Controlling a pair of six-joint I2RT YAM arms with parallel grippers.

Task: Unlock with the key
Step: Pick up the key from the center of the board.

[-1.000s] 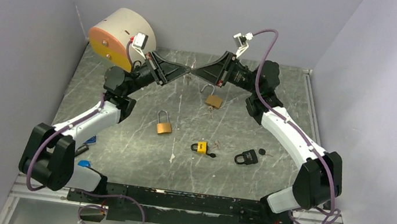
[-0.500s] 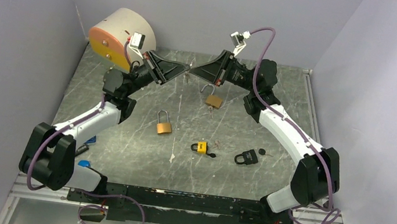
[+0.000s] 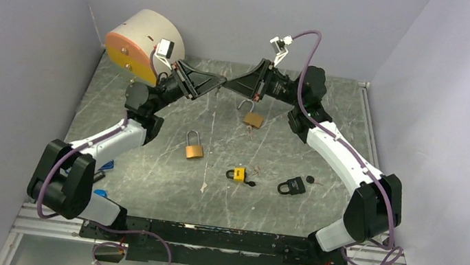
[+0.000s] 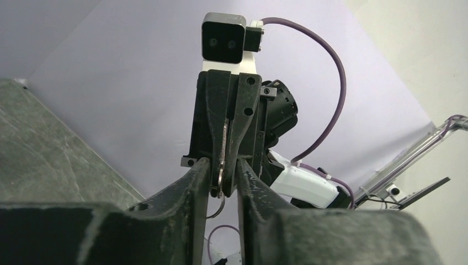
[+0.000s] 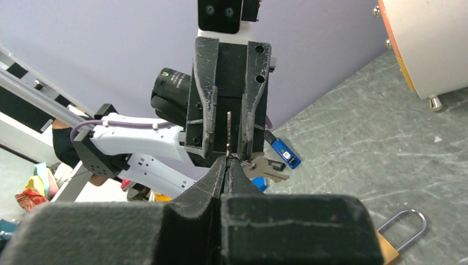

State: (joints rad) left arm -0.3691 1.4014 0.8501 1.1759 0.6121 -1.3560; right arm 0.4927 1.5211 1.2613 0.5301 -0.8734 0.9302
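High over the back of the table my two grippers meet tip to tip. My right gripper (image 3: 227, 85) (image 5: 227, 163) is shut on a thin silver key (image 5: 228, 132) (image 4: 223, 149). A second key (image 5: 264, 168) hangs from its ring (image 4: 221, 205). My left gripper (image 3: 220, 82) (image 4: 223, 172) stands slightly open around the key and the right fingertips, with both its fingers (image 5: 203, 118) clear of the blade. Below them lies a brass padlock (image 3: 253, 118) (image 5: 387, 247). Another brass padlock (image 3: 194, 149), a yellow one (image 3: 236, 173) and a black one (image 3: 292, 186) lie nearer the front.
A round beige drum with an orange face (image 3: 139, 44) stands at the back left beside the left arm. Small blue items (image 3: 107, 165) lie by the left arm's base. A small black piece (image 3: 310, 179) rests near the black padlock. Purple walls enclose the marble table (image 3: 145, 161).
My right gripper has shut on the key. My left gripper, shut on it before, has opened a little. Both arms have stayed tip to tip.
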